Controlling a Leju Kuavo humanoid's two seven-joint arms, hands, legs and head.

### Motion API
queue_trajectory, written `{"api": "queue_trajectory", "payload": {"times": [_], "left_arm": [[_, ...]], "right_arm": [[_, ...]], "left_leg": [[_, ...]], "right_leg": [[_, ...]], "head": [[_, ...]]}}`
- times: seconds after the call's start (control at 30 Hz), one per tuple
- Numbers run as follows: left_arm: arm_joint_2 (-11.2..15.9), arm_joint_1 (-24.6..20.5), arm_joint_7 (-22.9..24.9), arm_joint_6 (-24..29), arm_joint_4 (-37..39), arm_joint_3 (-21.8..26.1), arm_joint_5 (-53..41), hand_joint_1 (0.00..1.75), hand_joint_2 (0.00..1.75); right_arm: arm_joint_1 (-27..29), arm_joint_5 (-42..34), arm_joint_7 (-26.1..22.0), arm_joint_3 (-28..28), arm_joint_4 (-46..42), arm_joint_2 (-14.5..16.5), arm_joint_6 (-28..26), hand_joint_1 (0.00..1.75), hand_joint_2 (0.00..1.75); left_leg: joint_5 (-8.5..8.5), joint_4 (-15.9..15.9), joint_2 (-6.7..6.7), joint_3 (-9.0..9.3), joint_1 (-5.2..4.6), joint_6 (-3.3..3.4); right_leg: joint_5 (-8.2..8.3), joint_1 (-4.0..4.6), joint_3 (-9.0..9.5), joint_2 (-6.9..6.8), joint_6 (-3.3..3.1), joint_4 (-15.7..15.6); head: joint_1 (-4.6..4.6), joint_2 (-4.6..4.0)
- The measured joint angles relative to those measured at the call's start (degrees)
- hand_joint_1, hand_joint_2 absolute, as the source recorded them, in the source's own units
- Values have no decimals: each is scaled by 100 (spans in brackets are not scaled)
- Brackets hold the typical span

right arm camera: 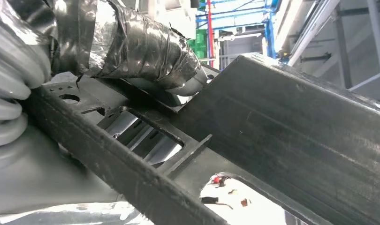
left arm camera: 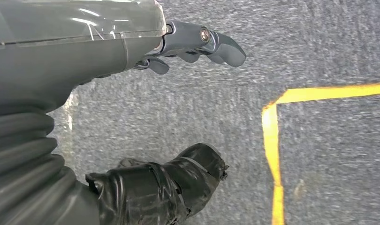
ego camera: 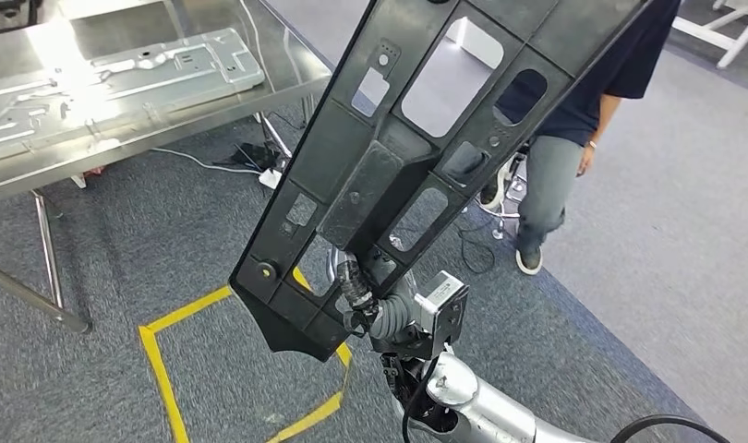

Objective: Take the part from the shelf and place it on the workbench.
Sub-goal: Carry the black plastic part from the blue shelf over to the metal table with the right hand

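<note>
- Head view: right hand [ego camera: 363, 293] grips the lower end of a long black plastic part [ego camera: 416, 138], holding it up tilted, its far end running out past the top edge. The part has several cut-out windows and is in the air above the grey carpet floor [ego camera: 121, 268], well apart from the steel tabletop [ego camera: 287, 78] at upper left. A silver metal panel [ego camera: 112, 78] lies flat on that tabletop. Yellow tape lines [ego camera: 167, 369] mark the floor under the part. A person [ego camera: 564, 138] in a dark shirt and grey trousers sits at upper right, behind the part.
- Left wrist view: left hand [left arm camera: 188, 47] holds nothing, fingers loosely apart, hanging over the carpet near the yellow tape.
- Right wrist view: right hand's taped thumb [right arm camera: 132, 47] presses on the black part, which crosses the frame diagonally; fingers under it hidden.
</note>
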Motion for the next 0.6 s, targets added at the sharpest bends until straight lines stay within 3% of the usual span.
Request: {"api": "queue_trajectory", "payload": {"times": [0.1,0.13,0.2,0.23,0.3,0.33,0.37,0.43,0.47,0.5,0.53,0.6], "left_arm": [[-4,6,5,-5,0,-4,1,0,175],[-4,1,10,-6,0,-6,1,0,175],[-3,-21,18,-6,0,-6,0,0,175],[-2,-27,20,-7,0,-6,-1,0,175],[-2,-45,34,-19,0,-9,-1,0,175],[-3,-45,47,-28,0,-11,-1,0,175],[-3,-38,68,-40,0,-14,1,0,175],[-3,-15,122,-62,0,-15,8,0,175],[-3,-7,153,-69,0,-15,12,0,175],[-3,-3,179,-74,0,-16,15,0,175],[-2,5,201,-78,0,-16,17,0,175],[7,9,228,-87,0,-19,17,0,175]], "right_arm": [[9,1,-2,4,20,-1,-2,175,175],[14,1,-1,6,23,-2,-3,175,175],[15,2,3,9,18,1,-3,175,175],[10,2,5,9,17,2,1,175,175],[-1,32,17,13,26,4,2,175,175],[-6,78,40,17,36,4,-13,175,175],[-13,141,73,24,47,4,-33,175,175],[-27,294,142,36,68,4,-70,175,175],[-36,360,172,40,75,4,-80,175,175],[-47,413,197,43,80,4,-90,175,175],[-57,452,220,45,87,4,-104,175,175],[-78,497,246,59,114,4,-131,175,175]], "left_leg": [[-297,-44,-33,245,7,-83],[-340,-78,-33,312,5,-121],[-248,-23,-19,376,7,-187],[-121,178,3,324,9,-205],[47,882,47,-92,18,-227],[-24,1225,69,-369,20,-242],[-241,1459,77,-634,22,-259],[-837,1507,88,-1005,24,-286],[-989,1348,102,-1112,25,-286],[-900,1102,132,-1184,25,-273],[-476,802,209,-1223,20,-235],[532,377,359,-1250,-16,-163]], "right_leg": [[1237,36,-14,3,-54,-812],[1449,50,5,11,-100,-928],[1372,62,156,25,-196,-1007],[1317,53,266,24,-239,-1060],[1191,47,530,13,-294,-1158],[1124,51,662,2,-308,-1200],[1049,52,798,-9,-316,-1236],[873,51,1088,-27,-317,-1278],[767,53,1242,-42,-313,-1287],[655,60,1394,-65,-304,-1290],[542,68,1520,-96,-295,-1292],[337,102,1706,-148,-245,-1247]], "head": [[-22,-1],[-29,-1],[-27,1],[-22,0],[-22,0],[-24,-1],[-24,0],[-25,0],[-25,0],[-27,0],[-25,-1],[-21,-1]]}}
